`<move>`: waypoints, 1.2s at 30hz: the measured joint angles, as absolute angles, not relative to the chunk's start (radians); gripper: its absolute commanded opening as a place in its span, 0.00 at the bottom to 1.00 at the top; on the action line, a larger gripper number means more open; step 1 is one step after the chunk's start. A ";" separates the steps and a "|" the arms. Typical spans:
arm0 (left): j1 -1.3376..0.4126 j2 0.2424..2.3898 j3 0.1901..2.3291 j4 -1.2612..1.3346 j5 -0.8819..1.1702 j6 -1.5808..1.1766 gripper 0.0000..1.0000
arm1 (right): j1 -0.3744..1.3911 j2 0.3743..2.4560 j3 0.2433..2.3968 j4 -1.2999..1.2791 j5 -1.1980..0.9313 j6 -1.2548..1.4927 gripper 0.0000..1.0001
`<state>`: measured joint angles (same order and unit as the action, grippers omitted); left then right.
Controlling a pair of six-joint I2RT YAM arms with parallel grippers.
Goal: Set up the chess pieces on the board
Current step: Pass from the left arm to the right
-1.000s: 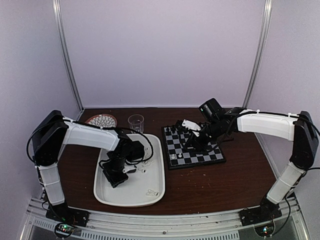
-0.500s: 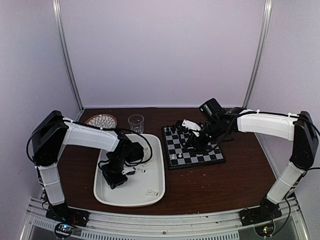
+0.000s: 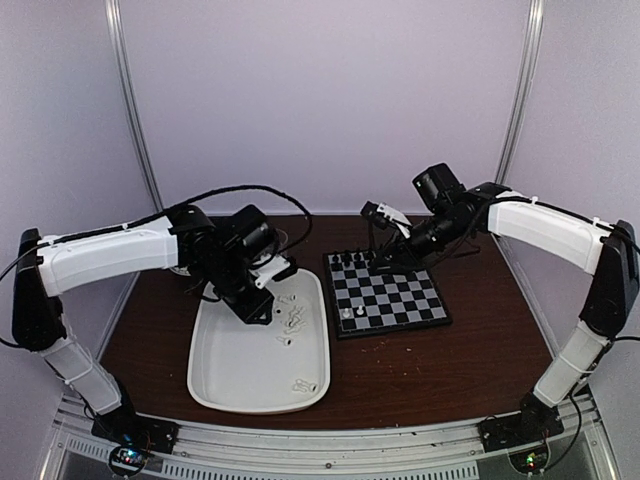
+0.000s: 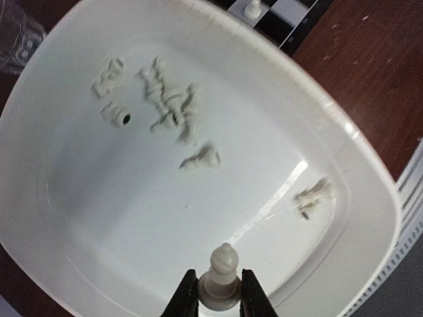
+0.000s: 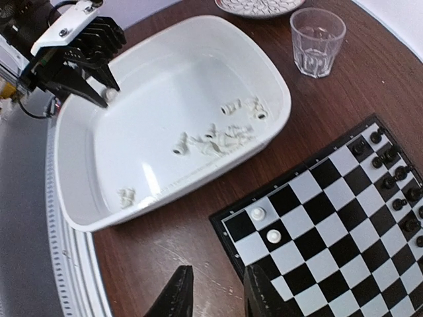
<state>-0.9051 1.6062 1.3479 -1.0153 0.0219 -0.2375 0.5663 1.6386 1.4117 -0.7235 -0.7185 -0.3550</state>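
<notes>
Top external shows the white tray (image 3: 215,392) lying left of the board (image 3: 400,300); it serves as a bin that keeps the loose chess pieces (image 4: 168,109) corralled. Over the tray's far end, the left gripper (image 4: 219,295) is clenched on one tipped-over white chessman (image 4: 222,272), pinched at the base. The right gripper (image 5: 215,290) hovers released and empty near the board's left edge. Two placed pieces (image 5: 264,224) stand at the near-left corner, and black chessmen (image 5: 396,178) line the far edge. No writing is readable.
</notes>
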 measured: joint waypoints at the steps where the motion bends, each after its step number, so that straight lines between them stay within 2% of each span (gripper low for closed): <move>1: -0.905 1.586 1.356 -0.971 0.060 -0.242 0.09 | 0.566 1.638 1.432 -0.736 -0.744 -0.350 0.36; 7: -0.911 1.563 1.338 -0.732 0.250 -0.303 0.10 | 0.596 1.637 1.479 -0.798 -0.865 -0.325 0.44; 14: -0.931 1.563 1.258 -0.517 0.384 -0.398 0.11 | 0.683 1.653 1.532 -0.830 -0.932 -0.306 0.43; 22: -0.944 1.563 1.217 -0.396 0.433 -0.448 0.12 | 0.728 1.743 1.562 -0.806 -0.991 -0.226 0.43; 32: -0.945 1.554 1.208 -0.336 0.458 -0.461 0.12 | 0.740 1.756 1.562 -0.764 -1.017 -0.168 0.38; 36: -0.945 1.552 1.208 -0.329 0.465 -0.463 0.12 | 0.747 1.756 1.562 -0.749 -1.025 -0.153 0.32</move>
